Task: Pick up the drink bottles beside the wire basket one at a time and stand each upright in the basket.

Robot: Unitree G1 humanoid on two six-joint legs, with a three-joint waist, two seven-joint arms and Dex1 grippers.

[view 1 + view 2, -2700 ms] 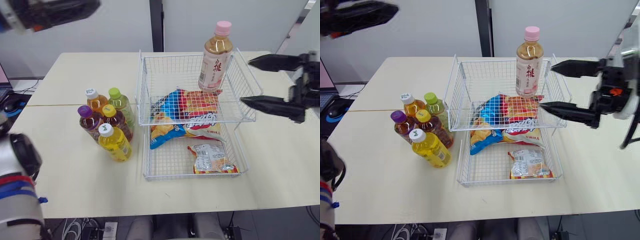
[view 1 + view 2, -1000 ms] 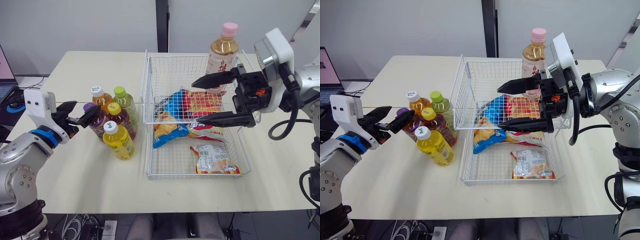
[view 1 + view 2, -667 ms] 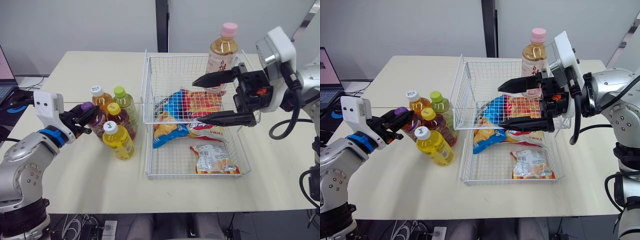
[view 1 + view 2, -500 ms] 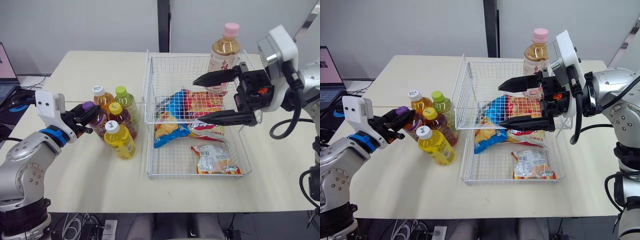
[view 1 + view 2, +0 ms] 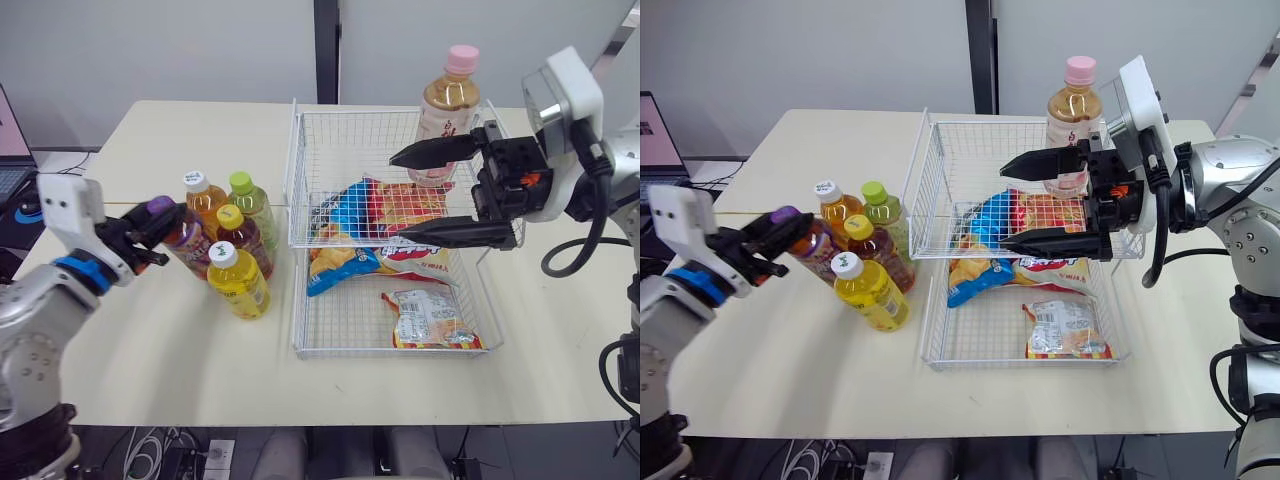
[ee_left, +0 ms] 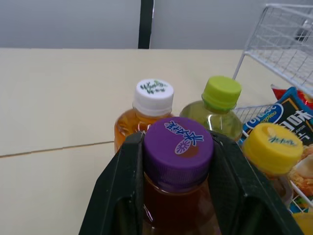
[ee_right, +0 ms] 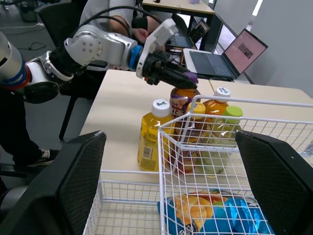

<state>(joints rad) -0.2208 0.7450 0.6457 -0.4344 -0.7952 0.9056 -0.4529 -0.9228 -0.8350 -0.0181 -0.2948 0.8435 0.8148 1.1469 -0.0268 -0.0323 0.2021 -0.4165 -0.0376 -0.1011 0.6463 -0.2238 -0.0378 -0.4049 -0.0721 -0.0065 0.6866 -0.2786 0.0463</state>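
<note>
My left gripper (image 5: 152, 224) is shut on the neck of a purple-capped tea bottle (image 5: 183, 236), which leans left, away from the other bottles. In the left wrist view both fingers (image 6: 122, 196) flank its purple cap (image 6: 178, 147). Four more bottles stand left of the wire basket (image 5: 296, 160): a white-capped orange one (image 5: 197, 190), a green one (image 5: 245, 195), a yellow-capped dark one (image 5: 233, 228) and a yellow one (image 5: 238, 283). A pink-capped bottle (image 5: 445, 105) stands upright in the basket's upper tier. My right gripper (image 5: 392, 200) hangs open over that tier, holding nothing.
Snack bags (image 5: 375, 215) lie in the lower tier, with one small packet (image 5: 428, 315) on the lower floor. A laptop (image 5: 658, 135) sits off the table's left edge. In the right wrist view a person (image 7: 122, 19) sits behind the table near another laptop (image 7: 230, 56).
My left gripper closed around the purple-capped bottle, then pulled it slightly left and up, tilting it away from the cluster. The right gripper has hardly shifted.
</note>
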